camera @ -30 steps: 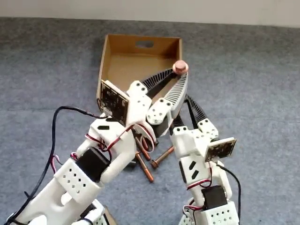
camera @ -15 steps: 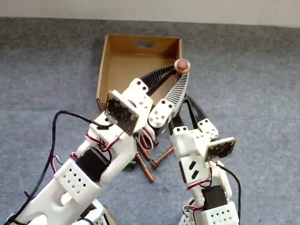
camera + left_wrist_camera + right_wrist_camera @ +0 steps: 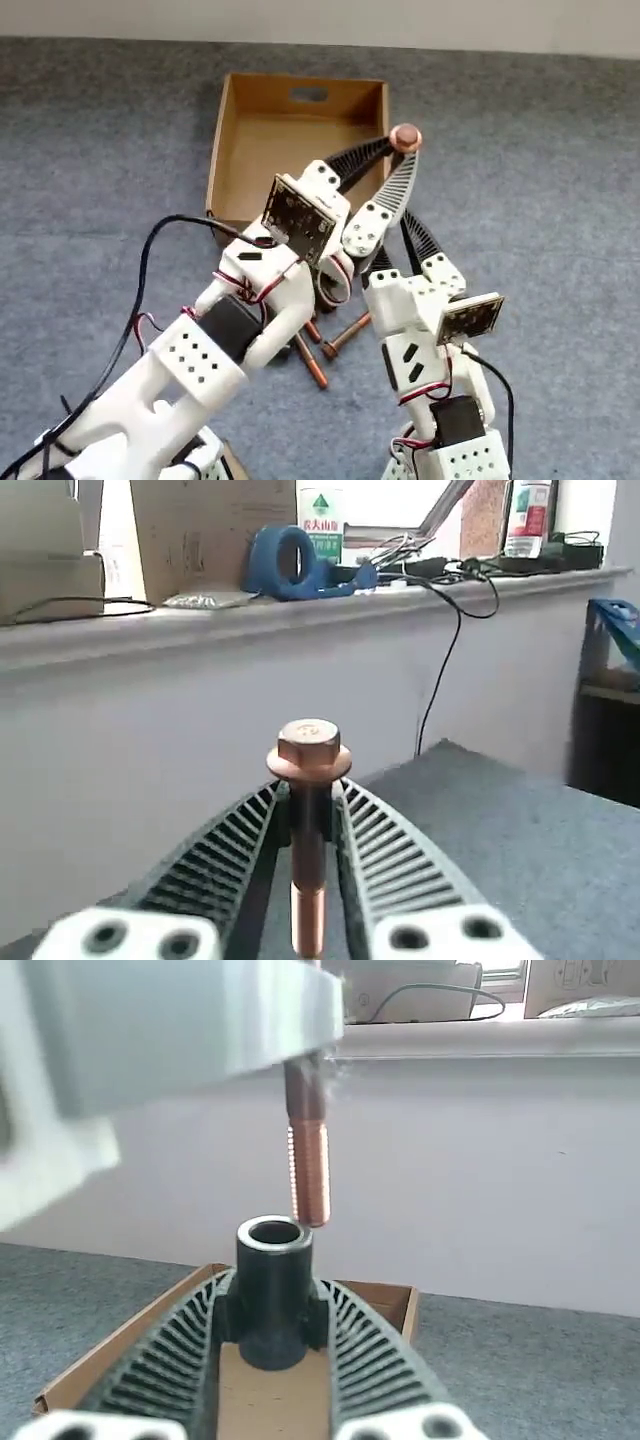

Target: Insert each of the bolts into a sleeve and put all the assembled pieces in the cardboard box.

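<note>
Overhead, the left arm is covering a lot. It's hiding the tips of the right gripper point(image 3: 272, 1295) and what they're carrying. It's also sitting over part of the loose bolts point(image 3: 345, 335) lying on the grey carpet point(image 3: 540, 220) between the two arm bases, so we're not managing to count them. From up there we're only getting the round flanged head of the held bolt point(image 3: 404, 137); its shank is tucked underneath. In the right wrist view it's the other way round: the head is getting cut off behind the blurry left arm and we're just seeing the threaded end.

The bolt is looking copper-coloured, with a hex head on a wide flange, a smooth upper shank and threads lower down. The left gripper point(image 3: 310, 790) is pinching it upright just under the flange, up in the air by the right wall of the cardboard box point(image 3: 270, 150). The right gripper is squeezing a black sleeve point(image 3: 273, 1260) upright, its open bore facing up. The bolt's tip is hanging just above the sleeve's rim, not inside. Whether it's lined up with the bore, we're not able to tell.
</note>
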